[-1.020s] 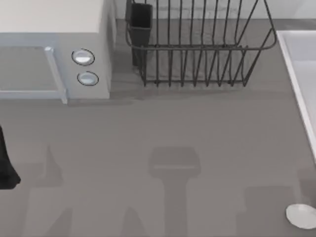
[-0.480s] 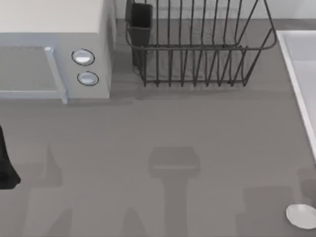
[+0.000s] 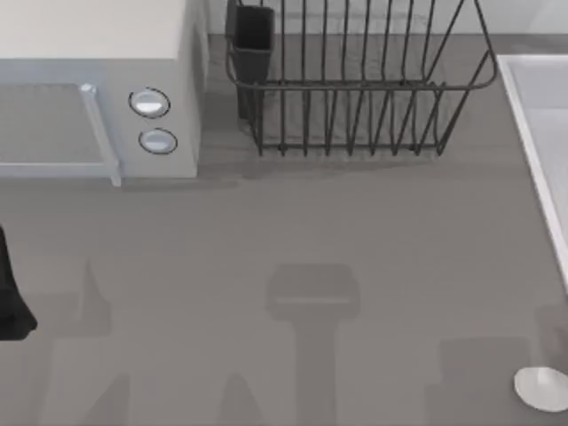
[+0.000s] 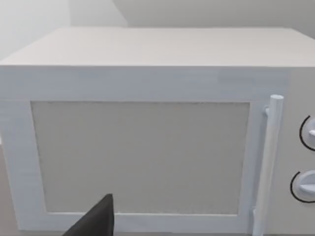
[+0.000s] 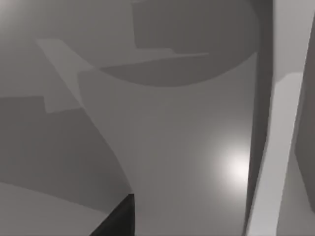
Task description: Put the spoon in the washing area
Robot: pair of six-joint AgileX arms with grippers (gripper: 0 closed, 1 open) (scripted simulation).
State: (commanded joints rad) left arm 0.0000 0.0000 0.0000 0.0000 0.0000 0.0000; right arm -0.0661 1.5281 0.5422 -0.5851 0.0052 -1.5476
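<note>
The spoon (image 3: 542, 389) lies on the grey table at the front right corner; its glossy silvery-white oval bowl shows and the handle runs out of the picture. The washing area (image 3: 532, 133) is the pale sink with a raised white rim along the right edge. My left arm (image 3: 11, 297) is a dark shape parked at the table's left edge, far from the spoon. One dark fingertip (image 4: 98, 221) of it shows in the left wrist view, facing the microwave. In the right wrist view a dark fingertip (image 5: 118, 219) hangs over the flat grey tabletop beside the sink's white rim.
A white microwave (image 3: 98, 89) with two round knobs stands at the back left. A dark wire dish rack (image 3: 355, 89) with a dark cup holder sits at the back middle. Arm shadows fall across the open grey tabletop (image 3: 311, 231) in between.
A faint shadow near the table's right edge, just behind the spoon, has shifted slightly. The spoon and the left arm have not moved.
</note>
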